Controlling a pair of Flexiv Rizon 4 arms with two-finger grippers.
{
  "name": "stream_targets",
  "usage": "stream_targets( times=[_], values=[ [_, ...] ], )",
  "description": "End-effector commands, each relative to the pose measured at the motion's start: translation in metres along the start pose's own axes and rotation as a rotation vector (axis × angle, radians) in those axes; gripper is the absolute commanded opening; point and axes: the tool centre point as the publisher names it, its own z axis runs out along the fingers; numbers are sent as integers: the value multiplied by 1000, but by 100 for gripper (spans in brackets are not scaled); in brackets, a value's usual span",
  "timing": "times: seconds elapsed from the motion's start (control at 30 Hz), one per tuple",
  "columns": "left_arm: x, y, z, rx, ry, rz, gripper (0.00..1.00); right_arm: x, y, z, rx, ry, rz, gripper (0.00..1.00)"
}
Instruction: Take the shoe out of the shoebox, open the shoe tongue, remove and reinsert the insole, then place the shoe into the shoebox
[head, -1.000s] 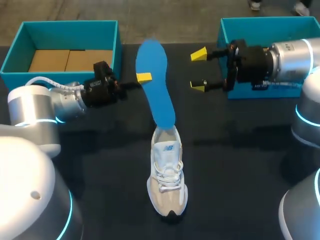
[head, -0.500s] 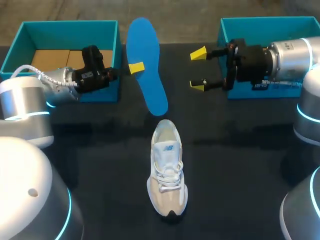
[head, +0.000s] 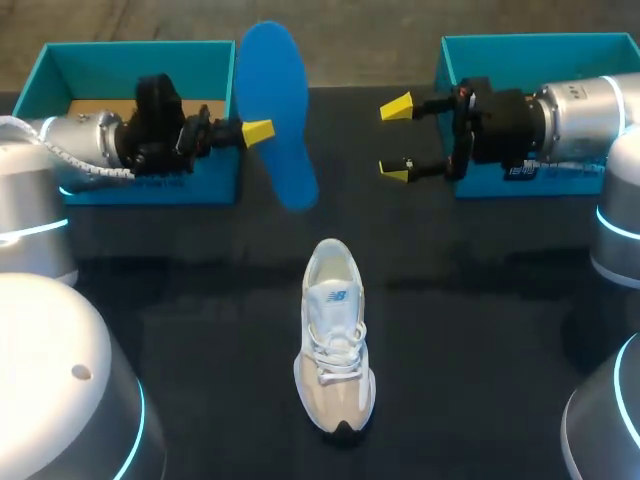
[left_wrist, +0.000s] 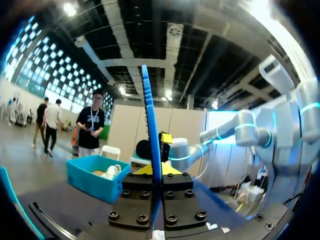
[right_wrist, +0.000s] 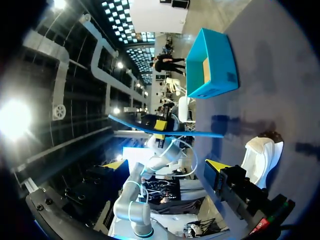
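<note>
your shoe (head: 335, 335) stands upright on its sole near the middle of the desk (head: 480, 350), outside both boxes. its dark toe points back toward the robot and its heel opening toward the far edge. it is pale, white and beige, with the laces crossed over the tongue. nothing touches it.

the blue insole (head: 275, 115) is out of the shoe and up off the desk, well apart from it. your left end effector (head: 258, 132) is pinching it at one long edge, about midway along. from the head view its far end reaches past the desk's far edge. its near end hangs over the desk beside the corner of the left shoebox (head: 130, 60). in the left wrist view you see the insole (left_wrist: 150, 125) edge-on, a thin blue line standing straight up between the fingers of the left end effector (left_wrist: 152, 170), which press on it from both sides.

your right end effector (head: 397, 140) hovers to the right of the insole with its fingers spread wide and nothing between them. it sits in front of the right shoebox (head: 520, 45). in the right wrist view the insole (right_wrist: 165, 131) lies ahead of the right end effector (right_wrist: 167, 165), and the shoe (right_wrist: 260, 155) is off to one side.

the left shoebox shows brown cardboard (head: 100, 115) on its floor; the left arm crosses over it.
</note>
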Motion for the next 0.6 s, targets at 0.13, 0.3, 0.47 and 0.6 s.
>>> stream_targets(
  times=[0.13,0.3,0.47,0.6],
  values=[
    [-1,-3,2,-212,-16,1251,0,0,0,2,-1,-1,0,100],
    [-3,-7,0,-169,13,1385,0,0,0,2,-1,-1,0,100],
    [-8,-11,-6,-140,78,1567,0,0,0,2,-1,-1,0,100],
    [-9,-18,-8,-70,122,1768,0,0,0,2,-1,-1,0,100]
  ],
)
